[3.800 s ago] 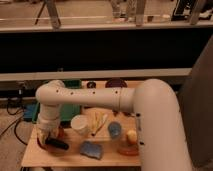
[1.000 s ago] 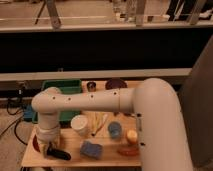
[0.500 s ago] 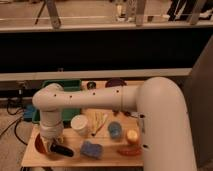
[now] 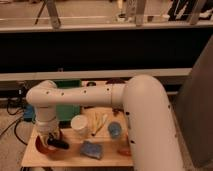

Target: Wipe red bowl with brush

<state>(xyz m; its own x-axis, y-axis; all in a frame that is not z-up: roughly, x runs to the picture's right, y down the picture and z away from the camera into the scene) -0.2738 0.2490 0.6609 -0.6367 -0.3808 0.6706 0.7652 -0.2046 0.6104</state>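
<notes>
The gripper was over the red bowl (image 4: pixel 44 148), which sat at the front left corner of the table (image 4: pixel 75 159), and that placement made sense: the brush (image 4: pixel 56 143) has to touch the bowl's inner surface to wipe it. The gripper's camera lay nearly level, its dark rounded body reaching right over the bowl's rim. The gripper (image 4: pixel 49 136) hung at a tilt above the bowl at the end of the arm (image 4: pixel 85 96). Its fingers were closed, but whether they held the brush could not be told; the contact was hidden by the wrist and the dark camera body.

The arm stretched from the right across the table's back and bent down at the left, so the wrist stood over the bowl and the other items stayed out of its way. The cup (image 4: pixel 79 124) stood just right of the bowl, near the camera's tip but apparently apart from it. 2 pale utensils (image 4: pixel 98 123) lay beyond the cup, a blue cup (image 4: pixel 114 130) further right, and the sponge (image 4: pixel 91 149) lay at the front centre, well clear of the bowl.

By my reading, the wiping step was in hand. A sweep to the right risked knocking the cup, so short strokes kept within the rim would suit. The shallow bowl might also slide under sideways pressure.
</notes>
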